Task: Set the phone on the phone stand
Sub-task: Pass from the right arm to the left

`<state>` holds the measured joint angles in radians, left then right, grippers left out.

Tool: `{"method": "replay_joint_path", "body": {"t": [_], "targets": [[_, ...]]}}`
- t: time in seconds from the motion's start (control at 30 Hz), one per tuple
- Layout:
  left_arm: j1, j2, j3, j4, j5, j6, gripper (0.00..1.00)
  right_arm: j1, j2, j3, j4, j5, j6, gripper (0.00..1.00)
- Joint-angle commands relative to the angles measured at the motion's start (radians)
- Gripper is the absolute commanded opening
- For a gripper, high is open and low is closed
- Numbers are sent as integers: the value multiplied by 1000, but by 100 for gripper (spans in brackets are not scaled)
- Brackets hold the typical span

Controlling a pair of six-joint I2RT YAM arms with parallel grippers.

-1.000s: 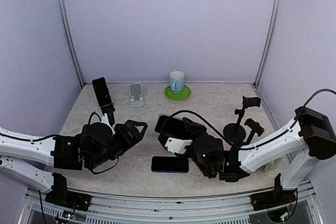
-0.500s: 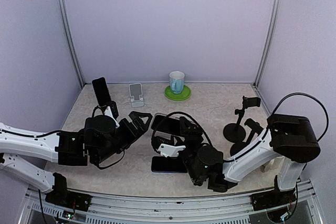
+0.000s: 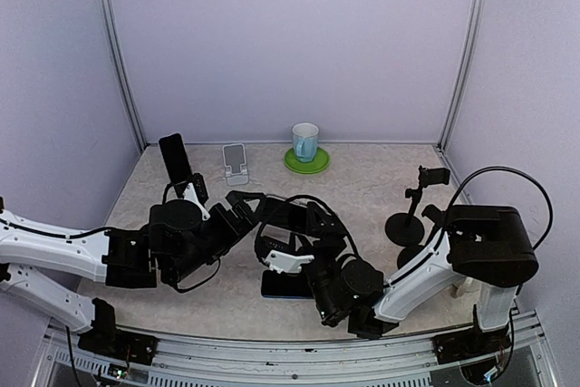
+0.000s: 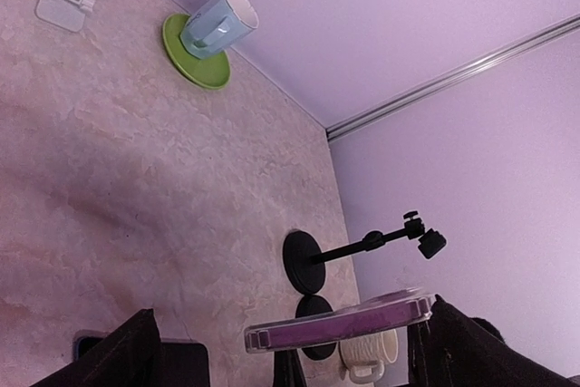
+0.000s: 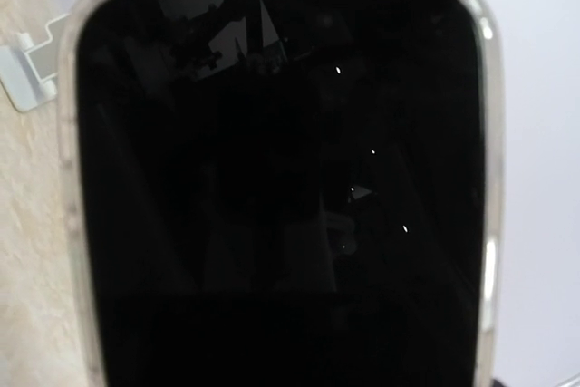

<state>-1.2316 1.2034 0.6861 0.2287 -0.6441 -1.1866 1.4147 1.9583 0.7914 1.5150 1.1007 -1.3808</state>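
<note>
Dark-screened phone (image 5: pixel 272 178) in clear case, glass showed faint reflections, right jaws pinched it above the counter (image 3: pixel 362 174), left jaws stood spread, white phone stand (image 3: pixel 236 164) sat well apart.

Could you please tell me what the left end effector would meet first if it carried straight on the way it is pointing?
Most likely the black phone in the clear case, which the right end effector holds up directly ahead of the left end effector; how far off is unclear.
</note>
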Motion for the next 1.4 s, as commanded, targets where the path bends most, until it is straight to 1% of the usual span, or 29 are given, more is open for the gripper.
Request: {"method": "replay_joint_path", "body": {"t": [0.0, 0.13, 0.33, 0.53, 0.97, 1.17, 1.37], "targets": [[6, -20, -32, 115, -8, 49, 99, 17, -39, 28, -14, -8, 93, 42], [6, -1, -25, 131, 15, 57, 99, 18, -49, 33, -72, -10, 142, 42], [13, 30, -16, 138, 38, 40, 99, 24, -31, 44, -49, -13, 121, 42], [35, 49, -15, 144, 82, 13, 99, 30, 6, 56, 38, -12, 51, 43], [54, 87, -28, 222, 156, -12, 99, 36, 33, 79, 35, -19, 49, 44], [54, 87, -34, 238, 164, -18, 99, 36, 39, 78, 41, -18, 49, 45], [51, 83, -37, 239, 168, -26, 97, 36, 51, 78, 62, -16, 28, 45]]}}
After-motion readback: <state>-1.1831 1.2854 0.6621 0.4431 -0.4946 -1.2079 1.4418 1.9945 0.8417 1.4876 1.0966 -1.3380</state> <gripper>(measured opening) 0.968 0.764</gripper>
